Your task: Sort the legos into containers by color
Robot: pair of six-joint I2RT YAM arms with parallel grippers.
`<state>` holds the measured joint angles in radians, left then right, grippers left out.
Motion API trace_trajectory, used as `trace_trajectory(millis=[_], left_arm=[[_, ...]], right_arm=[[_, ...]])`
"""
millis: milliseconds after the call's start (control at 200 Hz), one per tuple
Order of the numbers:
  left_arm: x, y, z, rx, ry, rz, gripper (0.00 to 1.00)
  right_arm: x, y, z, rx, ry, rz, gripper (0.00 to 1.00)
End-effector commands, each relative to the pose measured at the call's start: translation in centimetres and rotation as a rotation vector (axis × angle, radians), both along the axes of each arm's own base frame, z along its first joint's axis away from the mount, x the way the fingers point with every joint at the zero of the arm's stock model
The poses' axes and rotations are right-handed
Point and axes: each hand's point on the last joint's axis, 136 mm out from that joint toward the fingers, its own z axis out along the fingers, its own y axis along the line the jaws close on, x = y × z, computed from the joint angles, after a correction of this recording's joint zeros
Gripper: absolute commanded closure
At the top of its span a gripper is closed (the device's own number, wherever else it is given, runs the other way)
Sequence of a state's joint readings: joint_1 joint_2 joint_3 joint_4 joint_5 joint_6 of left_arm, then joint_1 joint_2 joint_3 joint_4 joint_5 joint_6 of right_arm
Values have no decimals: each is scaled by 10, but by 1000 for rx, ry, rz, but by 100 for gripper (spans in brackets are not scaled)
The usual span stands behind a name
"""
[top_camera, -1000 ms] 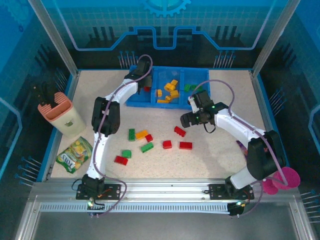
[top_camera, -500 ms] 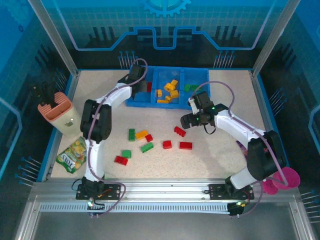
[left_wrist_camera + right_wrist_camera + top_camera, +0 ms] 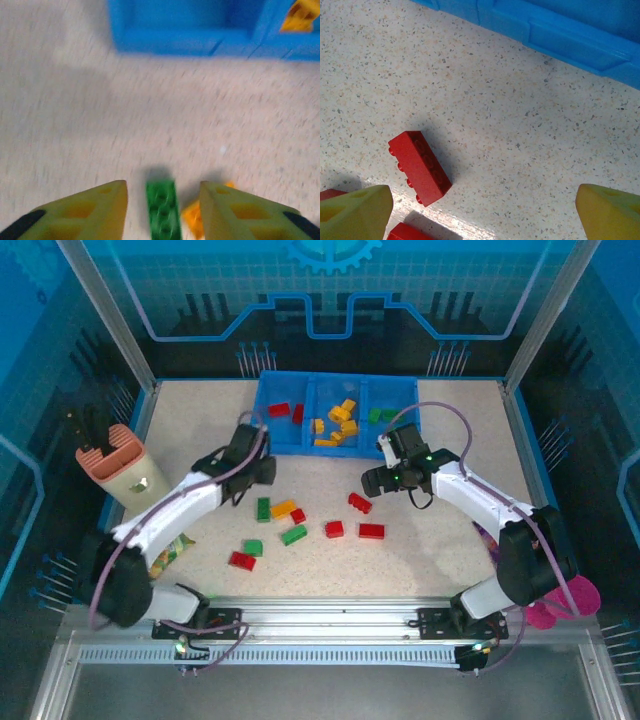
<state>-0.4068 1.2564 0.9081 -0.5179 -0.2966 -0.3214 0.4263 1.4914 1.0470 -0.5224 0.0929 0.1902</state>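
Note:
The blue tray [image 3: 335,448] stands at the back; its left container holds red legos [image 3: 279,410], the middle one orange legos [image 3: 336,424], the right one green legos [image 3: 380,415]. Several loose legos lie in mid-table. My left gripper [image 3: 262,472] [image 3: 162,192] is open, its fingers well above a green lego [image 3: 264,508] [image 3: 163,212] lying on the table, with an orange lego [image 3: 283,508] [image 3: 192,217] beside it. Wide open, my right gripper [image 3: 369,481] [image 3: 482,200] hovers near a red lego [image 3: 359,502] [image 3: 420,167], holding nothing.
A beige-and-pink utensil holder [image 3: 122,465] stands at the left edge, and a snack packet [image 3: 172,545] lies partly under my left arm. A magenta cup [image 3: 562,605] is at the near right. More loose red legos [image 3: 371,531] and green legos [image 3: 293,534] lie nearer the front.
My left gripper has pulled back from the tray's left container to well above the green lego in mid-table. The right arm has not moved.

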Motion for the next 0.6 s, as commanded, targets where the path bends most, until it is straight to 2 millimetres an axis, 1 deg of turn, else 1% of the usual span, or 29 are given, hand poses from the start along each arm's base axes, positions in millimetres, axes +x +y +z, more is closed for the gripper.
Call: trace_trajectory(millis=[0, 100, 135, 175, 285, 370, 410, 495, 560, 595], left_arm=[[-71, 24, -29, -85, 189, 190, 48], [-113, 34, -39, -187, 250, 336, 41], [-124, 39, -41, -228, 258, 409, 40], [-132, 38, -43, -289, 261, 467, 40], [-147, 39, -54, -411, 285, 624, 41], [-156, 38, -64, -454, 329, 727, 40], [-160, 40, -68, -459, 349, 781, 39], [-179, 52, -74, -431, 388, 951, 39], [-186, 59, -76, -404, 401, 1030, 39], [-186, 59, -77, -404, 401, 1054, 39]], right_arm=[[3, 4, 12, 25, -24, 11, 4], [4, 6, 10, 31, -16, 17, 4], [4, 7, 8, 33, -12, 20, 4], [4, 9, 6, 33, -6, 25, 4], [6, 12, 4, 36, 2, 35, 4], [7, 13, 2, 32, 7, 41, 4], [7, 13, 1, 31, 6, 43, 4], [7, 12, 0, 24, 3, 45, 4], [7, 11, -3, 20, 3, 47, 4], [8, 10, -4, 22, 3, 45, 4]])
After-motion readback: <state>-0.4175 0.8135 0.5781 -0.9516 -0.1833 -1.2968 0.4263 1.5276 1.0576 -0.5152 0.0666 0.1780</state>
